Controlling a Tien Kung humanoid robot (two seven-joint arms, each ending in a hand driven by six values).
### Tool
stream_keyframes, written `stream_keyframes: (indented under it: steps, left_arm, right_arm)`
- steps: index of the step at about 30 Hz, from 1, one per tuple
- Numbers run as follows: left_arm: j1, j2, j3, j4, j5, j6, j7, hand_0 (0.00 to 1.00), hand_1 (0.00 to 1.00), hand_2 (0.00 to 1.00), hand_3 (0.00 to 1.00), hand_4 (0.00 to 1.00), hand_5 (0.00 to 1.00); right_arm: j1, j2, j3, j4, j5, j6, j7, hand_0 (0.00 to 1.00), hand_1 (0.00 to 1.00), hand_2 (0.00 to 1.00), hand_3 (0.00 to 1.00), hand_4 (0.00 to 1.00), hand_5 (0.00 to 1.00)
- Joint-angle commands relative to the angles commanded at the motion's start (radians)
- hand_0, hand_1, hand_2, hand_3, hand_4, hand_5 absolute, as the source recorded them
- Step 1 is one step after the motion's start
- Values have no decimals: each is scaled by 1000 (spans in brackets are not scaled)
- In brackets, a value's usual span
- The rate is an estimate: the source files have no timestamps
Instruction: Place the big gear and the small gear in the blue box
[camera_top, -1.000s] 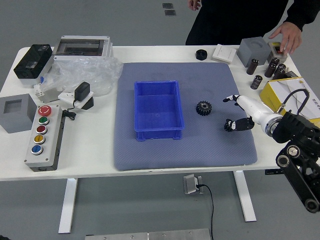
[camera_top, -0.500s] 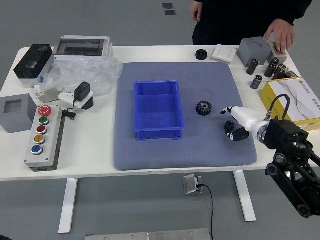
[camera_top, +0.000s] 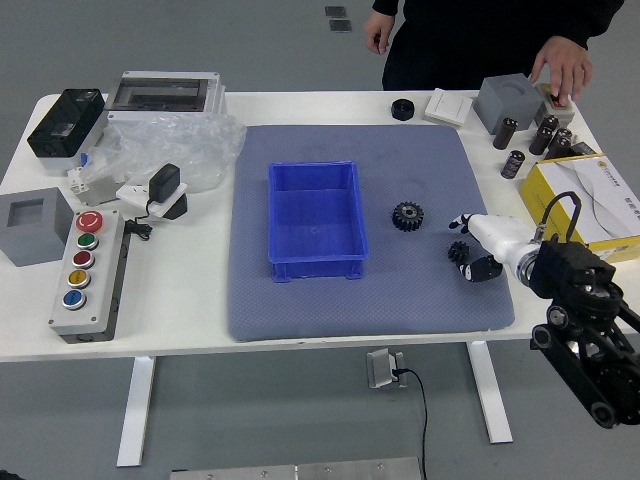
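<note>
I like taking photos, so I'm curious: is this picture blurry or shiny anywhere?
Head view: mostly sharp and evenly lit; shiny streaks on the crinkly clear plastic; the right hand's white back looks very bright; the small gear is too tiny and dark to show its teeth well.

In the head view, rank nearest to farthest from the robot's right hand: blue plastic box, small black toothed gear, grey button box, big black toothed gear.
1. Small black toothed gear, at the right hand.
2. Big black toothed gear, left of it.
3. Blue plastic box, left of the big gear.
4. Grey button box, near the table's left end.
</note>
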Motion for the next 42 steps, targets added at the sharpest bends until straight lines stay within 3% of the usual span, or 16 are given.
stream_keyframes:
  steps: [24,25,29,30,36,37,42]
  left_arm:
    - [0,-1,7,0,-5,-2,-1,891,872,871,853,836,542]
    - [0,0,7,0,-5,-2,-1,891,872,871,853,836,541]
    - [0,-1,8,0,-5,-3,-1,891,872,871,853,836,541]
    - [1,-1,7,0,-4,-3,0,892,872,871,853,835,539]
    - [1,-1,5,0,-2,-3,1,892,872,871,853,835,539]
    - [1,-1,6,0,-2,-3,1,892,873,872,854,835,539]
    - [1,0,5,0,-3,-3,1,892,873,872,854,835,539]
  right_arm:
    - [15,4,-34,-38,-12,4,-5,761,730,753,723,635,178]
    - [15,4,-35,-38,-13,3,-5,709,687,738,659,615,196]
    - [15,5,-35,-41,-19,-2,-5,709,687,738,659,615,196]
    - [15,6,-35,-41,-21,-4,-5,652,620,682,629,592,215]
    - [15,7,-34,-45,-21,-14,-5,652,620,682,629,592,215]
    - [15,7,-33,-46,-21,-15,-5,612,562,622,610,559,223]
    - [15,7,-32,-49,-21,-25,-4,612,562,622,610,559,223]
